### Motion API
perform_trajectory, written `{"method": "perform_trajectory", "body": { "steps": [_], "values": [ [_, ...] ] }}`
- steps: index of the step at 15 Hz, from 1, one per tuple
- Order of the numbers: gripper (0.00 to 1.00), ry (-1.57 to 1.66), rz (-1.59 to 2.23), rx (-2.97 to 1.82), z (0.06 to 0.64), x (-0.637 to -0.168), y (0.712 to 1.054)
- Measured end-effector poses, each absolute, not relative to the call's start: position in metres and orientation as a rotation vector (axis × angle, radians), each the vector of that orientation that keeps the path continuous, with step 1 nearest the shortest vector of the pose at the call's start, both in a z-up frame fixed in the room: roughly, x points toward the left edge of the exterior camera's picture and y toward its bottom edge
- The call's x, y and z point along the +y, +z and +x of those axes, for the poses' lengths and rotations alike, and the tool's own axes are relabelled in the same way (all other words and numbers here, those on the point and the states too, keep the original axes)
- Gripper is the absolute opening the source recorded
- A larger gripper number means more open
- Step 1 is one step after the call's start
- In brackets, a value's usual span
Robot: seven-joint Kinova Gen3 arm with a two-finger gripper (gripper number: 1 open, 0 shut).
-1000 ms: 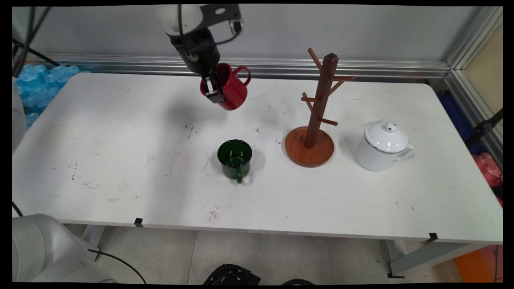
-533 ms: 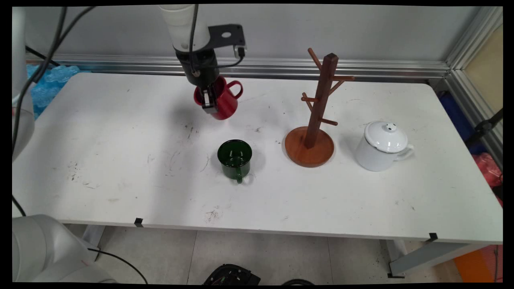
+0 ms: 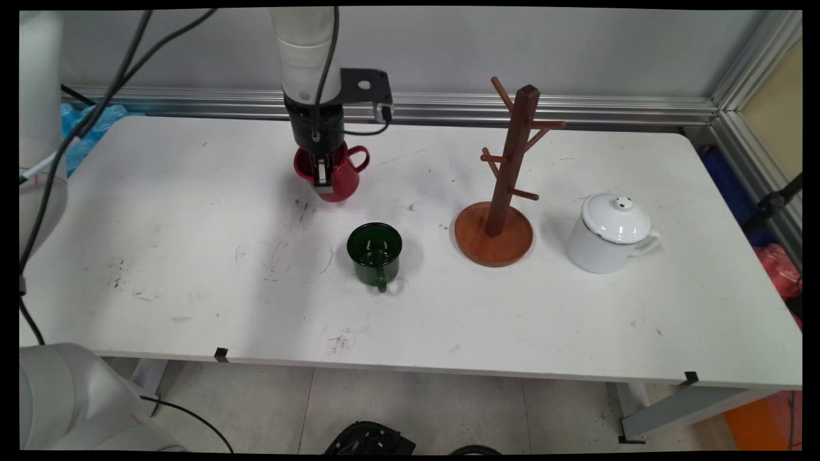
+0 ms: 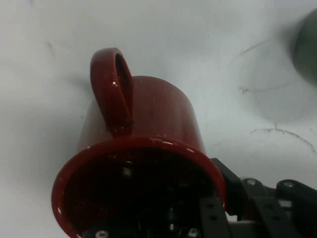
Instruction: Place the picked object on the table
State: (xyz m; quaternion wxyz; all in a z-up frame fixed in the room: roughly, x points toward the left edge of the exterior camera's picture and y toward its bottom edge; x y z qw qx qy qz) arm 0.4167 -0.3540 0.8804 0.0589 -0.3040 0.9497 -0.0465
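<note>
Main view: the gripper [image 3: 323, 174] pinches the rim of one red mug [image 3: 335, 179] low over the table [image 3: 192, 256]. One green mug [image 3: 375, 253] sits at its 5 o'clock; one wooden mug tree [image 3: 503, 192] and one white teapot [image 3: 608, 234] at 3 to 4 o'clock.

Hand view: the red mug [image 4: 143, 148] fills the lower left of the frame, handle at 12 o'clock.
</note>
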Motion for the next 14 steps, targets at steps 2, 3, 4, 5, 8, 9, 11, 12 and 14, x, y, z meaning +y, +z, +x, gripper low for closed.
{"method": "perform_trajectory", "body": {
  "steps": [2, 3, 4, 5, 8, 9, 11, 12, 14],
  "values": [
    [0.00, -0.114, -0.917, 2.856, 0.412, -0.357, 0.873],
    [0.00, -0.100, -0.914, 2.848, 0.410, -0.358, 0.869],
    [0.00, -0.087, -0.910, 2.842, 0.407, -0.360, 0.865],
    [0.00, -0.076, -0.906, 2.839, 0.404, -0.362, 0.862],
    [0.00, -0.047, -0.891, 2.834, 0.397, -0.368, 0.854],
    [0.00, -0.037, -0.886, 2.833, 0.394, -0.370, 0.851],
    [0.00, -0.022, -0.878, 2.830, 0.390, -0.376, 0.846],
    [0.00, -0.014, -0.875, 2.828, 0.388, -0.378, 0.844],
    [0.00, 0.001, -0.873, 2.823, 0.385, -0.382, 0.840]
  ]
}}
